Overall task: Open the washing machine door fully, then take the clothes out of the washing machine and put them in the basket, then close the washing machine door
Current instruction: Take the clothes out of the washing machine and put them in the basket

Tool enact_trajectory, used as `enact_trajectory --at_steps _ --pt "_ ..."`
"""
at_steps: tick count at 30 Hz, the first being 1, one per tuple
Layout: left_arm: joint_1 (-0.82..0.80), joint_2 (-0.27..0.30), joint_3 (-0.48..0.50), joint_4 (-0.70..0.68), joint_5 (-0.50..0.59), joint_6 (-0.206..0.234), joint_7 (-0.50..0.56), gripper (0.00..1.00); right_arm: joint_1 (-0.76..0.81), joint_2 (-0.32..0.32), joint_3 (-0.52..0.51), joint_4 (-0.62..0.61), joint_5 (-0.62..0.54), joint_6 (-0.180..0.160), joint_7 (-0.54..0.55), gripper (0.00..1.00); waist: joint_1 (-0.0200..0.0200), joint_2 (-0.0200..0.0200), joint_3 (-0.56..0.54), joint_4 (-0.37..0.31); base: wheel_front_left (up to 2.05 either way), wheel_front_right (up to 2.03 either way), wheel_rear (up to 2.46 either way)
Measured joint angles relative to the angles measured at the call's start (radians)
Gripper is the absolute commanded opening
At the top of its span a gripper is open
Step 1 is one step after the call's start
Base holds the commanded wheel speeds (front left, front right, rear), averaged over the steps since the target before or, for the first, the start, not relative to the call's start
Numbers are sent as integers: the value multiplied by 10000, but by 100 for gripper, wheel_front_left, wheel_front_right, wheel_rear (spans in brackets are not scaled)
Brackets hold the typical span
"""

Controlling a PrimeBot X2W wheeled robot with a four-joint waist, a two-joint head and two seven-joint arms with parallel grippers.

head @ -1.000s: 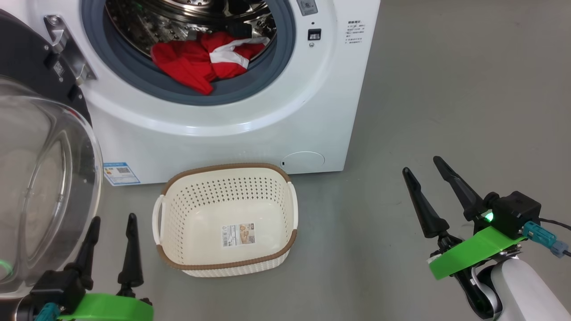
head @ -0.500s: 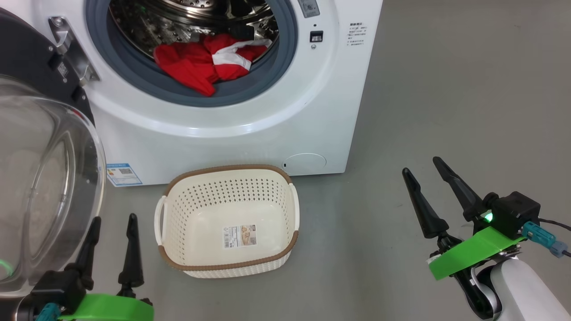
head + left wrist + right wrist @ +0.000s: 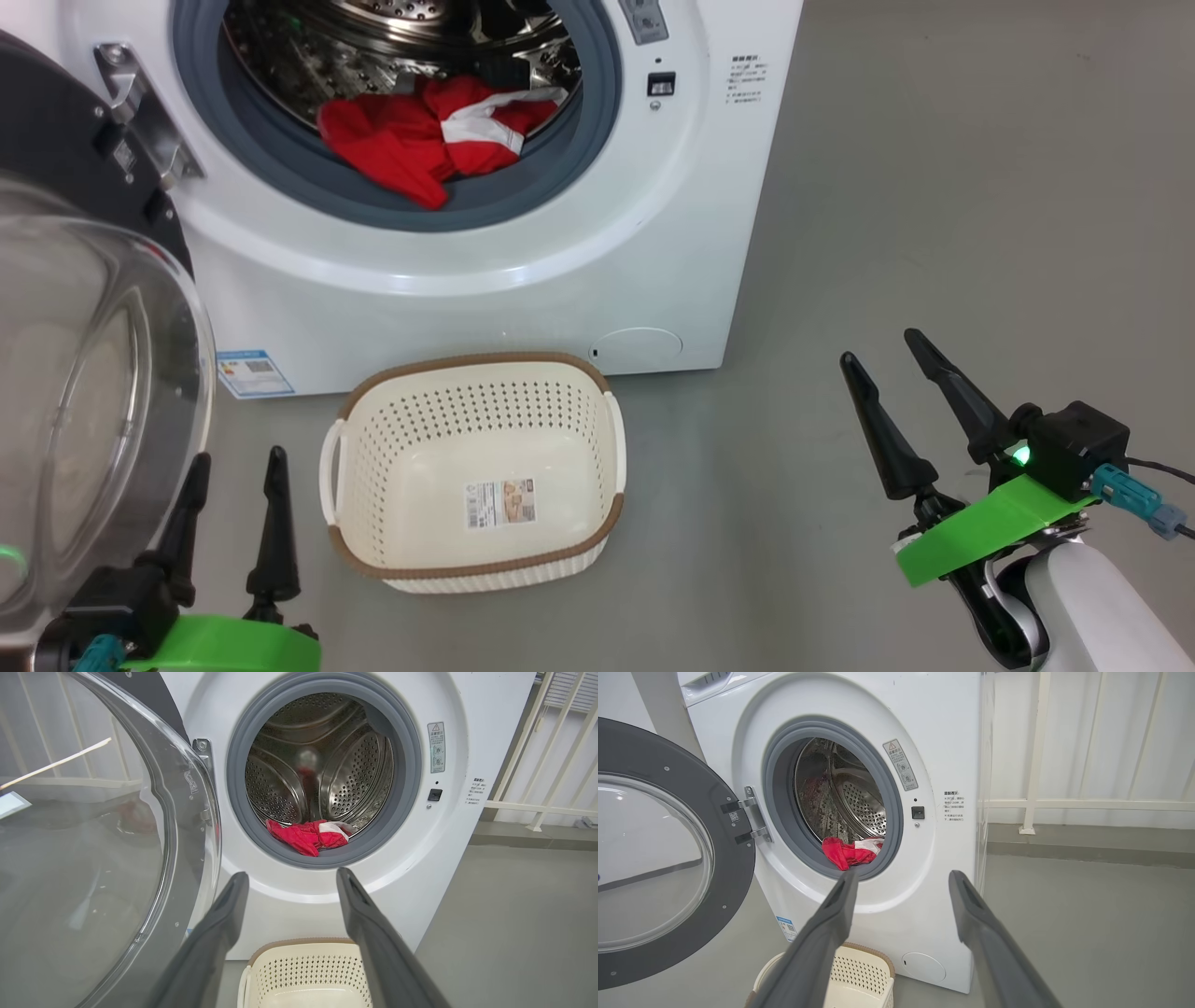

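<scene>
- The clothes (image 3: 420,149) are lying at the front edge of the drum (image 3: 322,765) inside the washing machine (image 3: 560,280). One red corner is hanging onto the grey rubber ring (image 3: 541,196).
- The washing machine door (image 3: 84,392) is standing wide open at the machine's left side, so the first job looks done.
- The basket (image 3: 471,358) is sitting empty on the floor (image 3: 934,187), just in front of the machine's bottom edge, below the opening.
- Over the last second the head's picture has been shifting a little. The clothes and the basket are staying put, so the taking-out is probably about to start.
- The left gripper (image 3: 238,457) is hanging just beside the basket's left side, fingers spread wide, holding nothing.
- The right gripper (image 3: 878,345) is waiting well to the basket's right, also spread and empty.
- Nothing is blocking the way to the clothes. The door's big glass is sitting close to the left arm and could get bumped.
</scene>
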Motion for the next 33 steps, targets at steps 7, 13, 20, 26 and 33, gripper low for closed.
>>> enact_trajectory --at_steps 7,13,20,26,33 --pt "0 -50 36 6 2 -63 0 100 0 2 8 2 0 0 0 100 0 0 -45 -5 113 -113 0" --pt "0 -56 40 19 59 -73 0 100 3 4 38 2 0 0 0 100 0 0 -84 -19 119 -119 0" --pt "0 -59 23 69 59 -77 -2 100 3 0 50 2 0 0 0 100 0 0 -64 -25 122 -122 0" --pt "0 -63 0 77 59 -90 -13 100 3 0 69 2 0 0 0 100 0 -1 -38 -21 87 -87 0" --pt "-1 -63 -23 75 59 -90 -25 100 3 0 92 2 0 0 0 100 0 0 -36 -8 11 -11 0"
